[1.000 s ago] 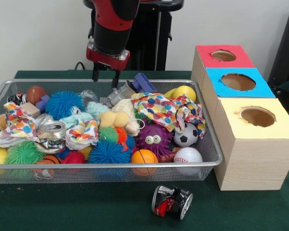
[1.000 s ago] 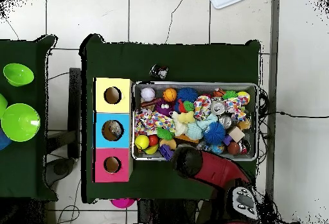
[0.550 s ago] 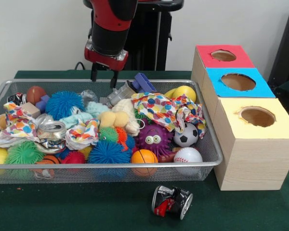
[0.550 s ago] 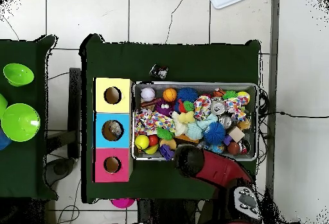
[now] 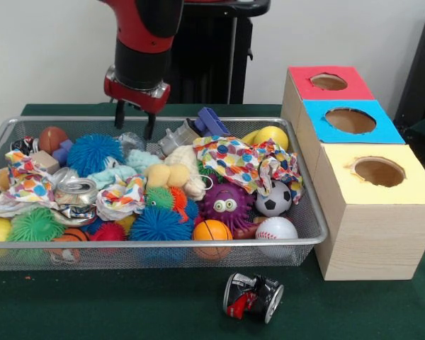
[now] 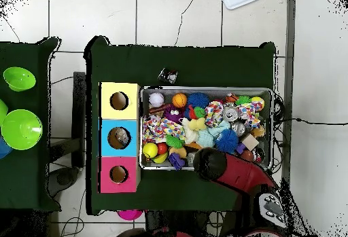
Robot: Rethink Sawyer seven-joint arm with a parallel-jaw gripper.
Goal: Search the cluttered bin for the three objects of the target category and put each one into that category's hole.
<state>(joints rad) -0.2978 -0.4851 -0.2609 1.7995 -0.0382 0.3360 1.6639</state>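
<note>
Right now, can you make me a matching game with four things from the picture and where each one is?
Things:
1. crushed can
2. baseball
3. purple monster toy
4. gripper

Places:
A. in the bin's front corner nearest the boxes
B. up in the air over the back of the bin
C. on the green table, outside the bin
D. in the bin, just under the spotty cloth

Pairs: 1-C, 2-A, 3-D, 4-B
</note>
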